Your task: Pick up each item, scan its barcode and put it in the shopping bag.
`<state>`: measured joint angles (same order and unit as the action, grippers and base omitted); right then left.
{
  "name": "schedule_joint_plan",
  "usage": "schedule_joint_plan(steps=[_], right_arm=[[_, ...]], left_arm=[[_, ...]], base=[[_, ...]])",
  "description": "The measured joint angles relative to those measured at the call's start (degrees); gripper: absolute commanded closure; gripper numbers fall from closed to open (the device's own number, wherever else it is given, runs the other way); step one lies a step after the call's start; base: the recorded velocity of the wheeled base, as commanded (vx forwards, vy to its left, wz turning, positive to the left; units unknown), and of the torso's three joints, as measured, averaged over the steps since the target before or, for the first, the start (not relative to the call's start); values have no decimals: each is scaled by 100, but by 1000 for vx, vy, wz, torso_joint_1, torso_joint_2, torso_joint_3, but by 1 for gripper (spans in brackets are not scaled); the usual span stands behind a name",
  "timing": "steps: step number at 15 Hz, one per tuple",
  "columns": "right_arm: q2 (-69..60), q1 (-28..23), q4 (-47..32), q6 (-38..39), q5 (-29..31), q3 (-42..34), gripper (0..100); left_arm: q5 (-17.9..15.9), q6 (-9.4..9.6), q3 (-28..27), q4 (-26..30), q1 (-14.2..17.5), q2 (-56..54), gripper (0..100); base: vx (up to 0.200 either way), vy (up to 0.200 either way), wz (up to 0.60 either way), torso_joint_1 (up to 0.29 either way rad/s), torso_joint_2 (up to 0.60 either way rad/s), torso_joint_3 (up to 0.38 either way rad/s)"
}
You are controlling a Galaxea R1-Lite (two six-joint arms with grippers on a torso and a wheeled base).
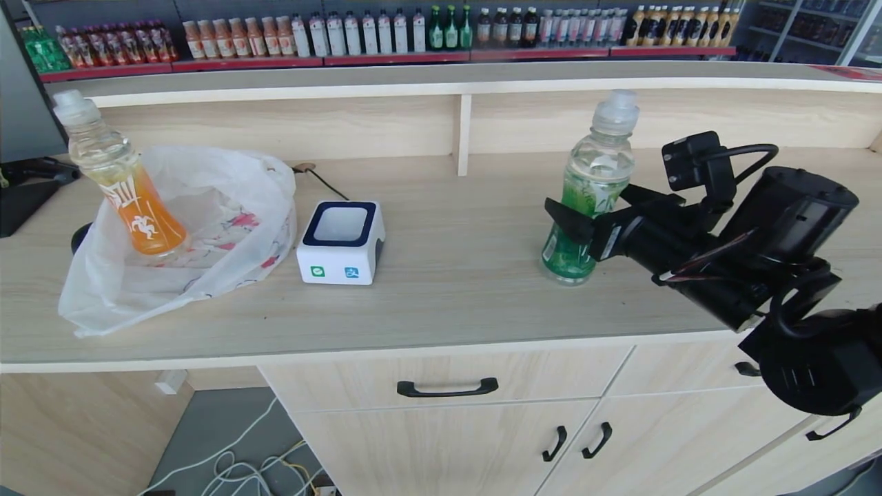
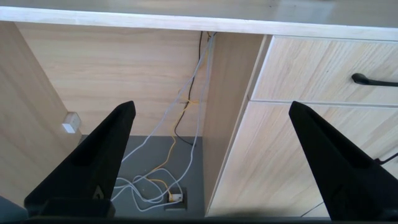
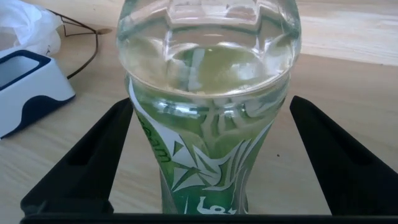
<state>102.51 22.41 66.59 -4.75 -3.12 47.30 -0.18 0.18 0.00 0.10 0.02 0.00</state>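
Status, as far as the views allow:

1. Orange bottle (image 1: 131,193): stands inside the shopping bag (image 1: 251,182) at the left end of the counter (image 1: 448,303), leaning slightly. You can count this item as bagged. Whether it was scanned can't be confirmed.

2. Green bottle (image 1: 598,162): upright on the counter, right of centre, well apart from the bag. Not lifted, not scanned, not bagged.

3. Right gripper (image 1: 601,208): positioned around the green bottle at label height, one finger each side. The right wrist view shows the jaws spread wide with gaps to the bottle wall, so no grip is made yet. You're at the approach stage of the pick.

4. Left gripper (image 2: 211,107): jaws apart, nothing held, parked above counter level facing the cabinet front (image 2: 311,93) and floor cables (image 2: 155,180). Not engaged in the work.

5. Scanner (image 1: 341,241): sits between bag and green bottle, just beside the bag, window facing up and unobstructed.

Assessment: approx. half done. Outstanding for the green bottle: close, lift, present its barcode over the scanner, carry across and release into the bag. No other loose items are seen on the counter.
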Motion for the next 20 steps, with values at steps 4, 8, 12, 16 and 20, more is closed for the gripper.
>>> schedule_joint_plan(steps=[4, 8, 12, 16, 20], right_arm=[[149, -4, 91, -37, 56, 221, 0], [358, 5, 683, -33, 123, 322, 0], [492, 0, 948, -33, 140, 226, 0], [536, -2, 951, -15, 132, 291, 0], [553, -2, 951, -33, 135, 355, 0]], left_arm=[[0, 0, 0, 0, 5, 0, 0], [2, -2, 0, 0, 5, 0, 0], [2, 0, 0, 0, 5, 0, 0], [2, 0, 0, 0, 2, 0, 0], [0, 0, 0, 0, 0, 0, 0]], base=[[0, 0, 0, 0, 0, 0], [0, 0, 0, 0, 0, 0], [0, 0, 0, 0, 0, 0], [0, 0, 0, 0, 0, 0], [0, 0, 0, 0, 0, 0]])
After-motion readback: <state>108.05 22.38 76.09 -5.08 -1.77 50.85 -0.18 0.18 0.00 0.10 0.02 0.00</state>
